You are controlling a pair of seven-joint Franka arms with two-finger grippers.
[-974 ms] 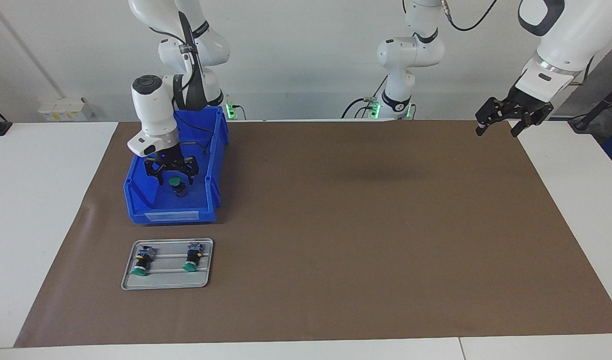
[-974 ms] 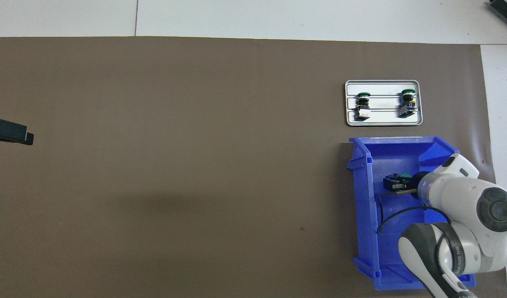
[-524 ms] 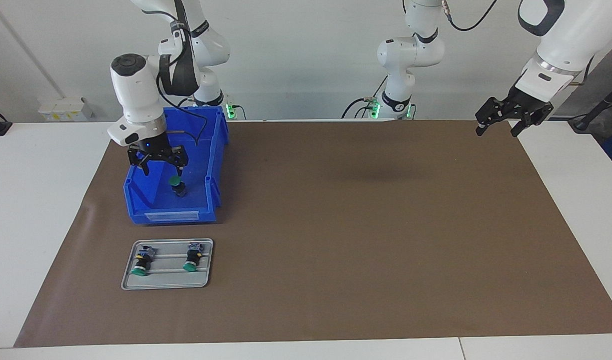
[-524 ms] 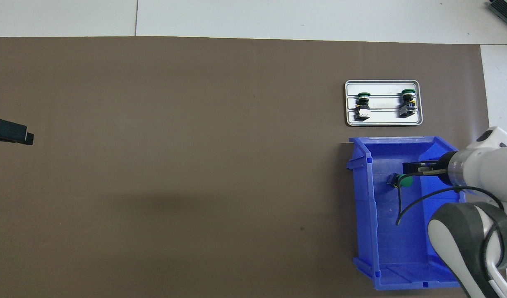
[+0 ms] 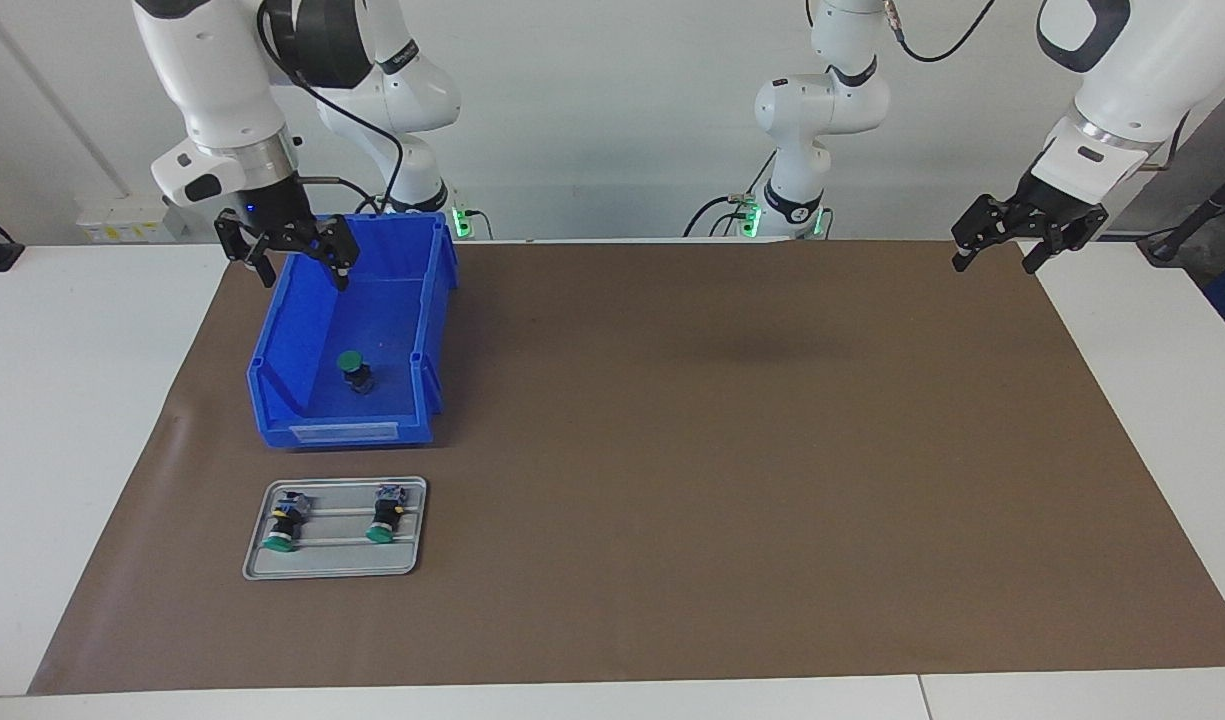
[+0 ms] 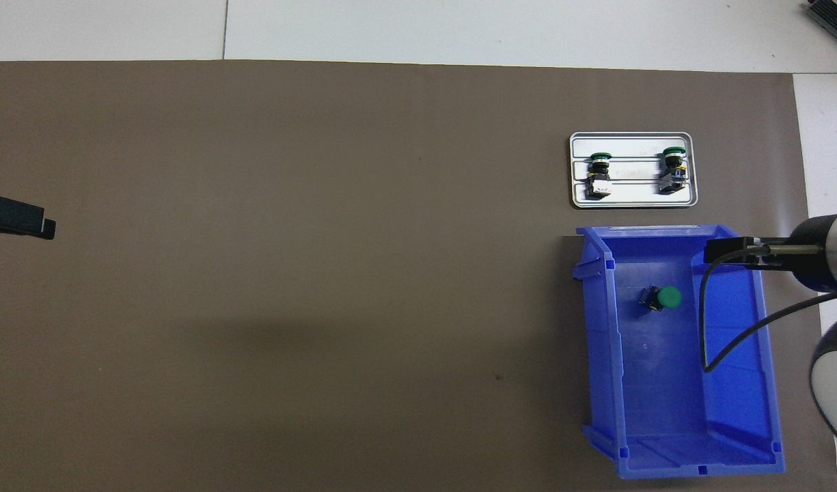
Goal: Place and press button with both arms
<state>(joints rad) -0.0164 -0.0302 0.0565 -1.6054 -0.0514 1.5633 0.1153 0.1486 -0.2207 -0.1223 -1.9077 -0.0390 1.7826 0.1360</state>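
One green-capped button (image 5: 354, 368) (image 6: 664, 298) stands alone on the floor of the blue bin (image 5: 342, 432) (image 6: 599, 342). My right gripper (image 5: 305, 272) (image 6: 715, 251) hangs open and empty, raised well above the button, over the bin's wall toward the right arm's end of the table. Two more buttons (image 5: 282, 527) (image 5: 383, 515) (image 6: 600, 175) (image 6: 671, 171) lie on their sides on the metal tray (image 5: 332, 562) (image 6: 630, 199). My left gripper (image 5: 994, 262) (image 6: 22, 222) waits open in the air over the mat's edge at the left arm's end.
The tray lies just farther from the robots than the bin. A brown mat (image 5: 732, 450) (image 6: 288, 239) covers most of the white table. A black cable from the right wrist loops in the air high above the bin (image 6: 704, 321).
My right gripper has risen out of the bin, away from the button, and drifted toward the right arm's end. The button stays in the bin. The left arm has not moved.
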